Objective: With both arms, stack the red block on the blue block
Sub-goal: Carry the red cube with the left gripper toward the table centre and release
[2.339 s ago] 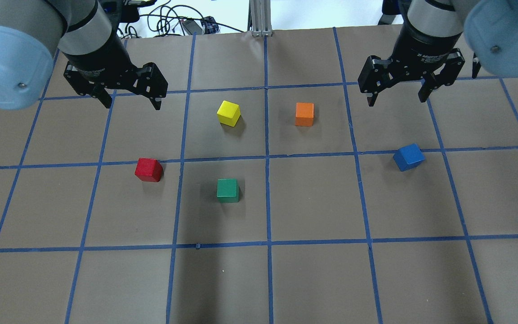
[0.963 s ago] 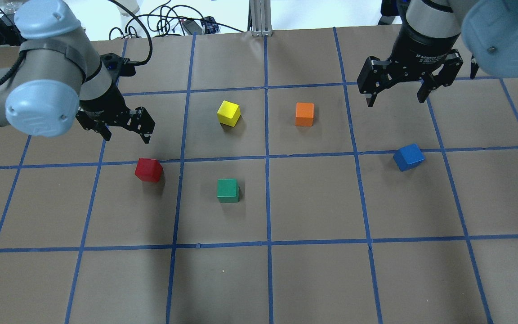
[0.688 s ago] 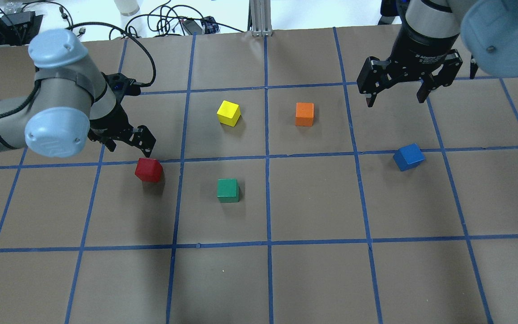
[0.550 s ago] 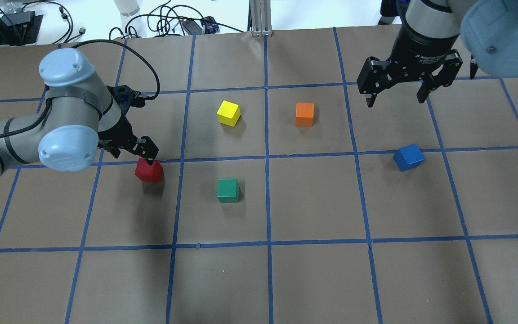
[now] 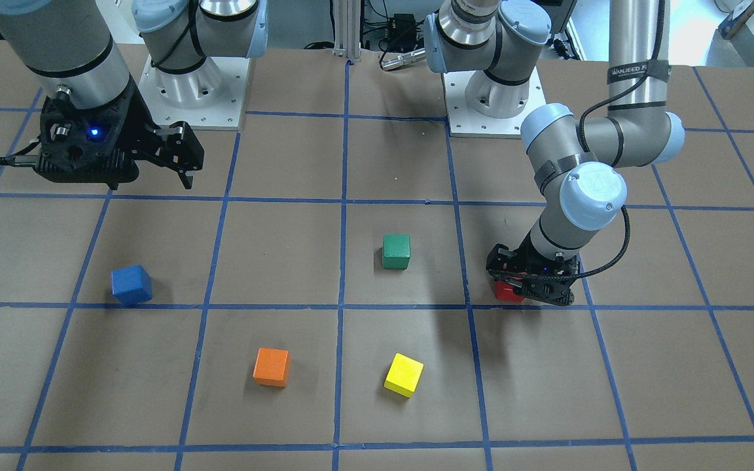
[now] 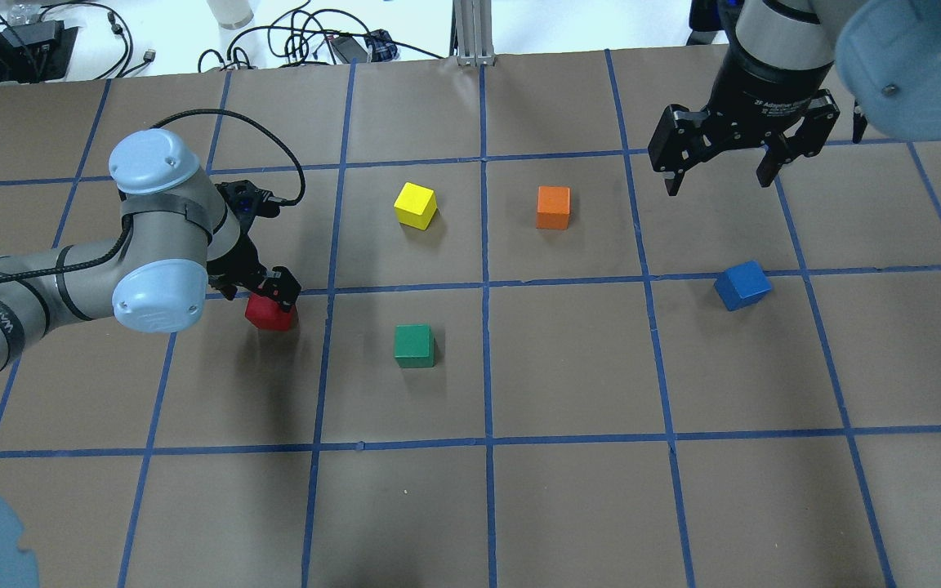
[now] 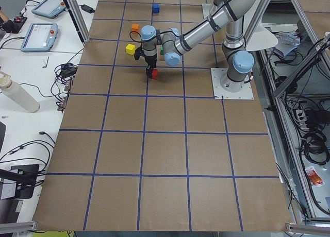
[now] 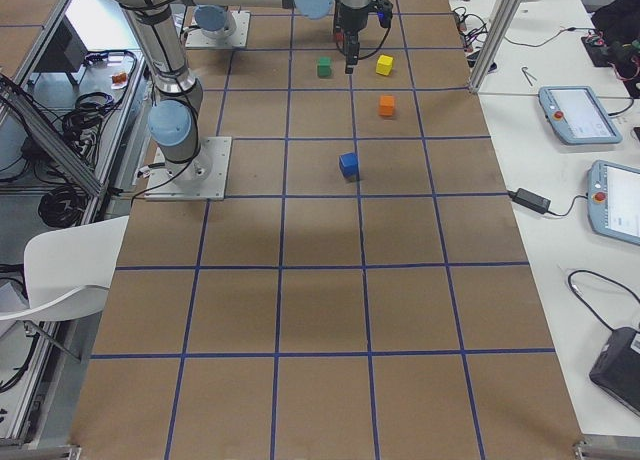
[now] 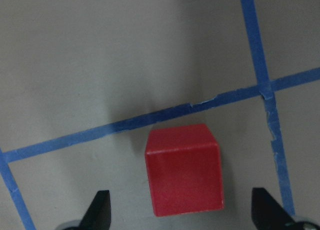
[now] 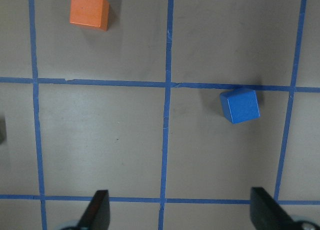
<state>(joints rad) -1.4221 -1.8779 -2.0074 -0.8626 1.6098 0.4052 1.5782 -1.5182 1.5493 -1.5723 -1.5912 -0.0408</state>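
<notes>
The red block (image 6: 270,314) is sitting left of centre on the table (image 6: 568,506); the wrist view is showing the left hand (image 6: 265,292) released, fingers (image 9: 100,212) flanking it. The right hand (image 6: 718,184) is hanging released, upper right.

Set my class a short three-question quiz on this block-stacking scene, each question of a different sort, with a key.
1. True or false: the red block already sits on the blue block.
2. The left gripper is: A) open, its fingers either side of the red block; B) shut on the green cube; C) open above the yellow cube.
3. Which colour of cube lies nearest the blue block?
Key: 1 false; 2 A; 3 the orange cube.
</notes>
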